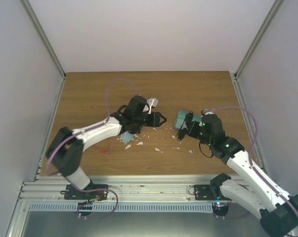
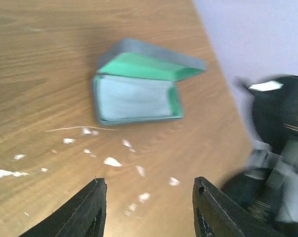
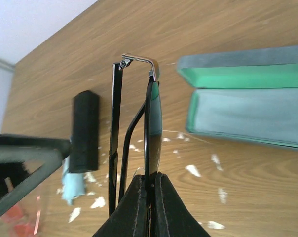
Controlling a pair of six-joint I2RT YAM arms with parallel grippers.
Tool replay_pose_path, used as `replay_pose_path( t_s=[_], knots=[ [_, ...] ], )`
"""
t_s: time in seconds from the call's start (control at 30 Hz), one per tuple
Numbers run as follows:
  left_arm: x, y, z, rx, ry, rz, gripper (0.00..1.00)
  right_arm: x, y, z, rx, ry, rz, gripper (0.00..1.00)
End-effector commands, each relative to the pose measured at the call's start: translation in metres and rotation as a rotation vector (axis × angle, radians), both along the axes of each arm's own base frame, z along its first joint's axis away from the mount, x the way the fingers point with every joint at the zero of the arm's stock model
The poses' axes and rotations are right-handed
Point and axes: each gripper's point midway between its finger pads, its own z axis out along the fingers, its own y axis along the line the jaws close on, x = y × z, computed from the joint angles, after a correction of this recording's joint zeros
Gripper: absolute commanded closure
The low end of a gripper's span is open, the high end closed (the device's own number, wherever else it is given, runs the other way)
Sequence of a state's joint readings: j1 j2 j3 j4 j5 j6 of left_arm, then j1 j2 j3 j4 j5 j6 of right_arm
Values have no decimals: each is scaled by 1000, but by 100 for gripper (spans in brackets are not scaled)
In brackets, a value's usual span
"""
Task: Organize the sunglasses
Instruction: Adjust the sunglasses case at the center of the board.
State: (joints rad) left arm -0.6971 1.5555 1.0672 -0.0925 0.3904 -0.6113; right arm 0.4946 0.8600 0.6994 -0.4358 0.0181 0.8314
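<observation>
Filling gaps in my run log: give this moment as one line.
right gripper: shut on sunglasses | left gripper: open, empty | case: open, empty | sunglasses not yet in case

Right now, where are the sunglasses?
In the right wrist view, the sunglasses sit pinched in the right gripper, just left of the open green case.

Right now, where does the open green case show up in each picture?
Top external: open green case right of centre, near the right arm.
Left wrist: case upper centre, lid raised.
Right wrist: case at the right edge.
Shared landmark: white flecks on the wood beside it.
</observation>
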Motion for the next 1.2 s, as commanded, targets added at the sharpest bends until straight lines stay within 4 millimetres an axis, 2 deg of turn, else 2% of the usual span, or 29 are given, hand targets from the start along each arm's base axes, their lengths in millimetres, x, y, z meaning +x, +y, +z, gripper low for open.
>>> replay_pose_path(
  t_s=[0.0, 0.1, 0.2, 0.27, 0.37, 0.47, 0.6, 0.77, 0.83, 1.17],
  knots=[
    [45, -12, -32, 21, 23, 43, 51, -7, -42, -7, -88, 10, -177, 100],
    [68, -29, -55, 27, 44, 46, 55, -11, -48, -7, -97, 13, -194, 99],
    [90, -45, -76, 34, 72, 56, 62, -14, -51, -7, -103, 16, -201, 99],
    [106, -58, -79, 8, 58, 59, 67, -16, -51, -7, -102, 16, -201, 100],
    [124, -69, -95, -1, 70, 73, 72, -18, -52, -10, -99, 24, -204, 99],
    [137, -79, -116, -5, 106, 80, 77, -20, -51, -14, -91, 32, -197, 99],
    [145, -93, -139, -24, 147, 55, 78, -21, -51, -14, -90, 36, -197, 99],
    [141, -114, -157, -64, 218, -53, 73, -22, -53, -13, -92, 37, -206, 99],
    [134, -119, -163, -82, 251, -98, 72, -22, -54, -14, -94, 42, -209, 99],
    [74, -111, -174, -142, 356, -252, 73, -23, -71, -33, -163, 143, -302, 100]
  ],
)
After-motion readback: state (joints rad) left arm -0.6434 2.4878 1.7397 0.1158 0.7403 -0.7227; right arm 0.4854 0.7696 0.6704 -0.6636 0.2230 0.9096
